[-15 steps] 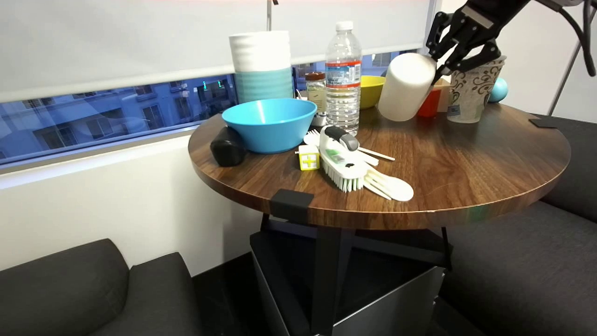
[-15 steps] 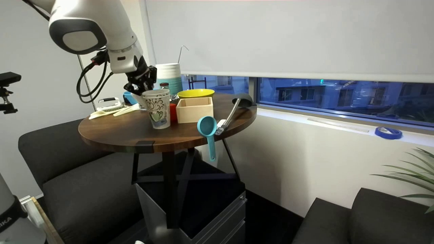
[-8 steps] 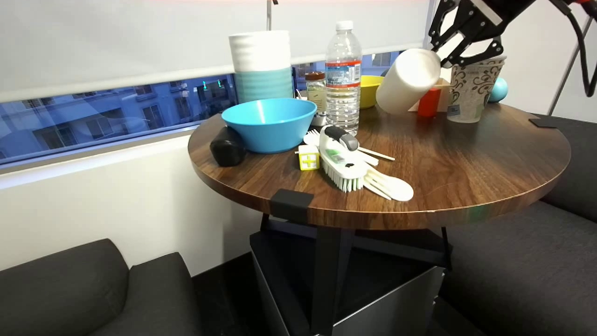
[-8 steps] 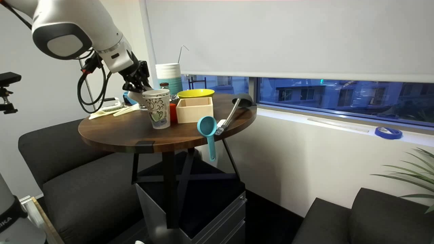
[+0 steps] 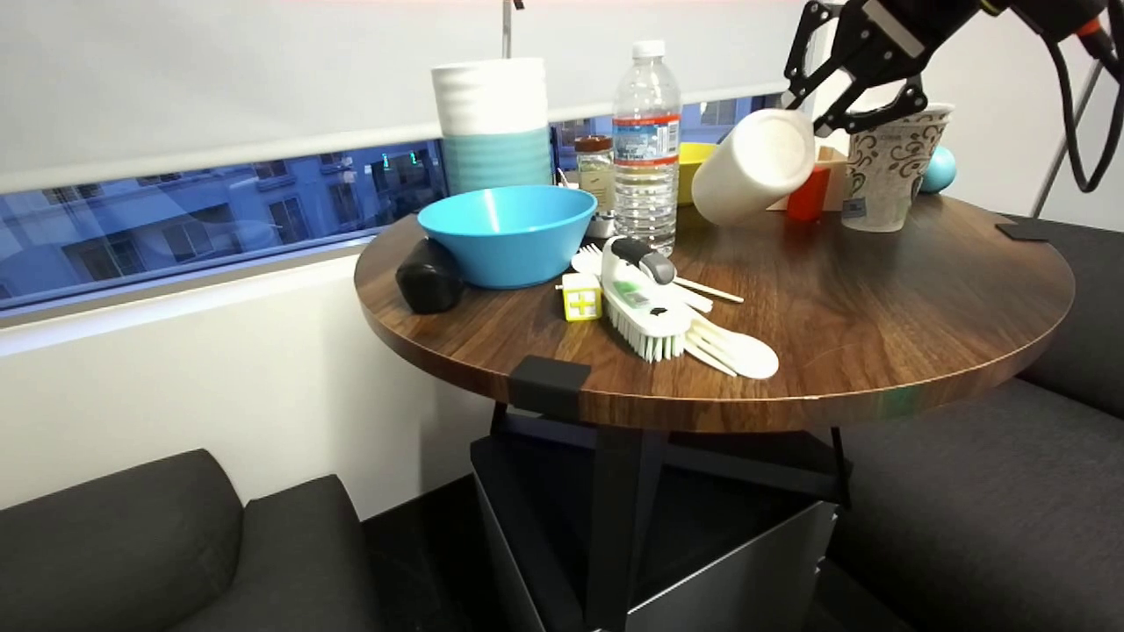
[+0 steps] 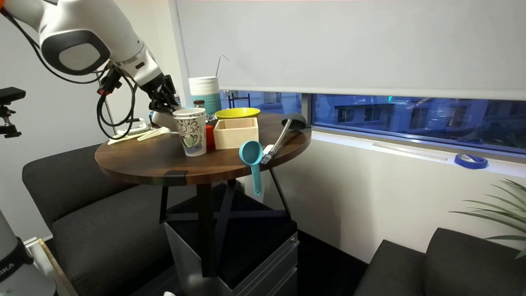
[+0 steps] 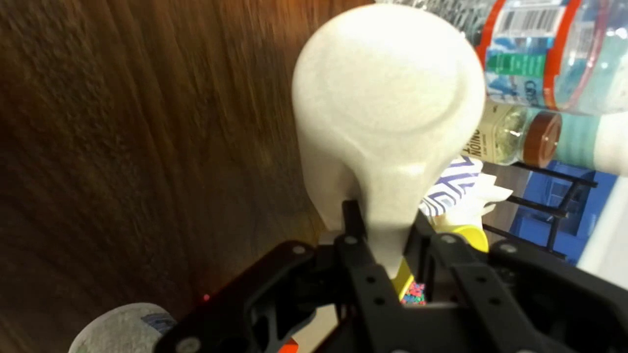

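A white mug-like cup (image 5: pixel 753 168) hangs tilted above the round wooden table (image 5: pixel 913 307), its base tipped up. My gripper (image 7: pixel 386 215) is shut on the narrow part at the cup's side, which looks like a handle. In the wrist view the cup's round base (image 7: pixel 387 73) faces the camera, while its mouth is hidden. Patterned paper cups (image 6: pixel 192 133) stand close to the gripper and partly cover the held cup (image 6: pixel 163 119) in an exterior view. Behind it in the wrist view are a water bottle (image 7: pixel 525 54) and a spice jar (image 7: pixel 515 137).
A blue bowl (image 5: pixel 509 237), a scrub brush (image 5: pixel 645 307) and plastic cutlery (image 5: pixel 746 353) lie on the table. Near the paper cups sit a red container (image 5: pixel 809 193), a wooden box (image 6: pixel 236 133) and a yellow bowl (image 6: pixel 237 113). A teal scoop (image 6: pixel 251 153) overhangs the edge.
The cup has tipped further, its base turning more toward the camera in an exterior view, and has shifted slightly left there. The arm has swung with it; the grip stays shut.
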Motion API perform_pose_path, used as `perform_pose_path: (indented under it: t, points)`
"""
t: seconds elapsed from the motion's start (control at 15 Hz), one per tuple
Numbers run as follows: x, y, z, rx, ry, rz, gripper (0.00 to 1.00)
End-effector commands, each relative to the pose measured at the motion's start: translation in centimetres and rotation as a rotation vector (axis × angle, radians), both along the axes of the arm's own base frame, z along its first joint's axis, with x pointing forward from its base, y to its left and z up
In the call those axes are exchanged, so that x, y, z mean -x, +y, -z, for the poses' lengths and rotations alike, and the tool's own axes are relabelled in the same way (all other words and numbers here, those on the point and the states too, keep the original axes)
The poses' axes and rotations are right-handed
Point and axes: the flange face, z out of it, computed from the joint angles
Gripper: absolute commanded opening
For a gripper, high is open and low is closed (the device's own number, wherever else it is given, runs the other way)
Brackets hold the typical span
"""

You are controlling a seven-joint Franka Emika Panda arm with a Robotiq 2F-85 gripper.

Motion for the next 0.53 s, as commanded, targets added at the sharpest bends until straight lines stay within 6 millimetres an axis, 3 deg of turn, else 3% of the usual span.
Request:
perform_pose_path:
  t: [0.0,0.2,0.27,0.47]
  points:
    - [0.1,1.1,0.3,0.118,0.047,-0.057,0.06]
    - [0.1,2.9,1.0,0.213,0.091,-0.092,0.06]
    - [0.0,3.7,1.0,0.234,0.091,-0.099,0.2]
    - [0.0,5.6,1.4,0.29,0.11,-0.128,0.36]
